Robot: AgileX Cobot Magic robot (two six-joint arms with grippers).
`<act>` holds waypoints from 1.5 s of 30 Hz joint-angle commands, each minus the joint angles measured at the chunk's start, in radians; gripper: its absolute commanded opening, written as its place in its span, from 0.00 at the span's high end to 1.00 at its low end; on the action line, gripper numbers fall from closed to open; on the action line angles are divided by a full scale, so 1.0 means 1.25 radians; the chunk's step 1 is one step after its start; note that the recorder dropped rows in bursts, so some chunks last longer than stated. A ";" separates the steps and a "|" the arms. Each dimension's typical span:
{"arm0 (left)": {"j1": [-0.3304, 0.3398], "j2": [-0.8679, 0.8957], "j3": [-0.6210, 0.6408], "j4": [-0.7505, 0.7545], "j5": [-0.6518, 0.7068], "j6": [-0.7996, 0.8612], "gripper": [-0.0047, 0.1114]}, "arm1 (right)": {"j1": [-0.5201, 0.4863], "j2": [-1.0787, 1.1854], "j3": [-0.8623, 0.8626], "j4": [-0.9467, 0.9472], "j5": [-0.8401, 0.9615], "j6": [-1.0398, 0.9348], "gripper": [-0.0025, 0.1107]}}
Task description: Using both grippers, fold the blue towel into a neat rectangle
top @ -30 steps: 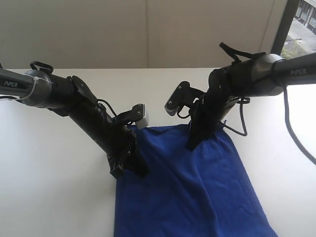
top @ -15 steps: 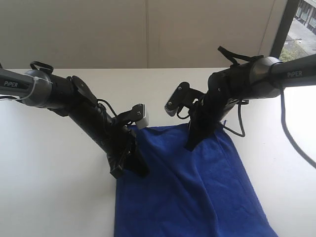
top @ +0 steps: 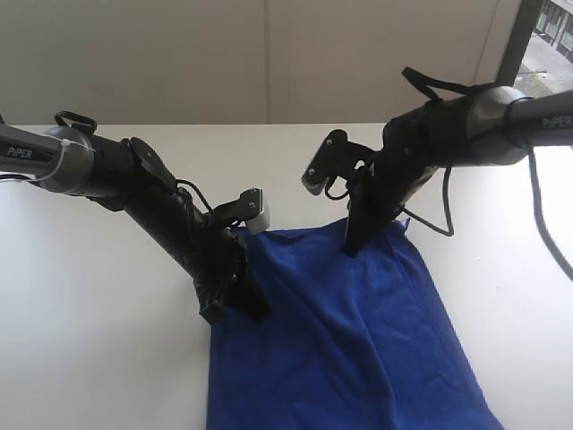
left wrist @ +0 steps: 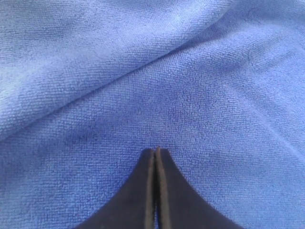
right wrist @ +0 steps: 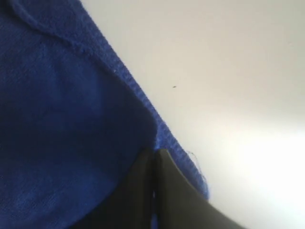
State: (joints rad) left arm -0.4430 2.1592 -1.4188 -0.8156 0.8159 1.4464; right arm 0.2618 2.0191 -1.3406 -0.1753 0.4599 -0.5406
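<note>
The blue towel (top: 358, 340) lies on a white table (top: 107, 340). The left gripper (left wrist: 156, 150), closed, rests on its far-left part; the right gripper (right wrist: 153, 151) pinches its far-right hem.

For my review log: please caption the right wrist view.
Right gripper, jaws shut on the hemmed edge of the blue towel, white table beyond.

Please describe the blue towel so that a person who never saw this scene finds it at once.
On the white table, find the black left hand and right hand reaching down. Under them lies the blue towel, running to the exterior view's bottom edge: the only cloth, the only coloured thing there.
</note>
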 commanded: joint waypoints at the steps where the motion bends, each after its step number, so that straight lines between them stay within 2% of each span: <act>1: -0.001 -0.003 0.003 0.031 -0.003 -0.006 0.96 | -0.003 -0.041 0.003 -0.030 0.009 0.023 0.98; 7: -0.001 -0.003 0.003 0.031 -0.003 -0.006 0.96 | -0.007 -0.051 0.003 -0.091 0.021 0.045 0.98; 16: 0.001 -0.010 0.000 0.031 0.000 -0.006 0.93 | -0.016 -0.050 0.003 -0.097 0.025 0.065 0.98; 18: 0.001 -0.028 0.000 0.035 0.007 -0.006 0.84 | -0.016 -0.050 0.003 -0.097 0.026 0.074 0.98; 22: 0.001 -0.081 0.000 0.086 0.001 -0.009 0.51 | -0.016 -0.050 0.003 -0.097 0.030 0.074 0.98; 24: 0.001 -0.109 0.000 0.144 -0.051 -0.045 0.40 | -0.016 -0.050 0.003 -0.097 0.033 0.074 0.98; 25: 0.001 -0.120 0.000 0.169 -0.081 -0.068 0.38 | -0.016 -0.050 0.003 -0.097 0.033 0.074 0.98; 27: 0.002 -0.133 0.000 0.222 -0.157 -0.112 0.38 | -0.016 -0.050 0.003 -0.097 0.040 0.074 0.98; 31: 0.002 -0.133 0.000 0.232 -0.266 -0.114 0.38 | -0.016 -0.050 0.003 -0.097 0.047 0.074 0.98; 38: 0.004 -0.114 0.000 0.240 -0.335 -0.111 0.38 | -0.014 -0.084 0.003 -0.097 0.091 0.078 0.98; 45: 0.004 -0.108 0.000 0.251 -0.405 -0.047 0.38 | -0.003 -0.141 0.003 -0.091 0.130 0.080 0.98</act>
State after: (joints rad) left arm -0.4430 2.0204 -1.4188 -0.4978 0.3302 1.3598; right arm 0.2520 1.8718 -1.3388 -0.2944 0.5947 -0.4514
